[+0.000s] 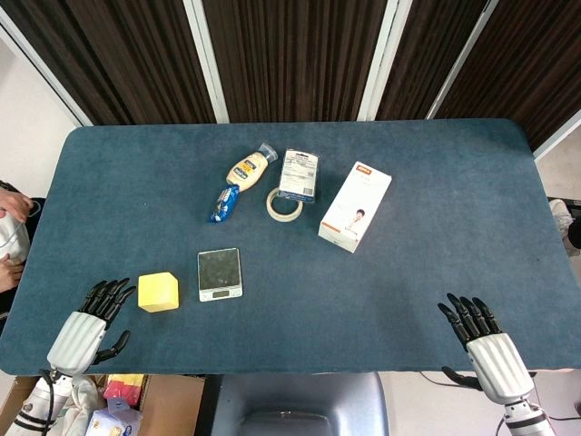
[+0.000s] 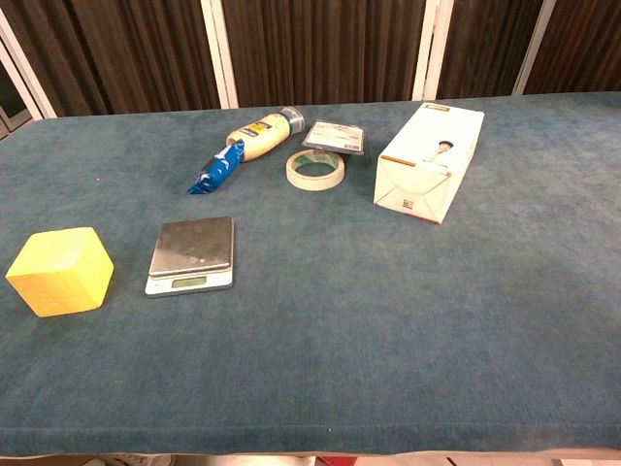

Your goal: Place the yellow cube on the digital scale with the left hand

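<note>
Yellow cube [image 1: 158, 292] sits on the blue felt table [image 1: 436, 254], just left of the digital scale [image 1: 220, 273], not touching it. Dark panelled wall behind the table. Head view alone shows the hands: left hand [image 1: 91, 322] near the cube, fingers spread, empty; right hand [image 1: 481, 341] far right of the scale, fingers spread, empty.

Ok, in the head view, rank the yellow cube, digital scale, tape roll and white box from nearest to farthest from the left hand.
From the left hand, at the table's near-left edge:
1. yellow cube, just right of the fingertips.
2. digital scale, right of the cube.
3. tape roll, mid-table, farther back.
4. white box, right of the tape.
</note>
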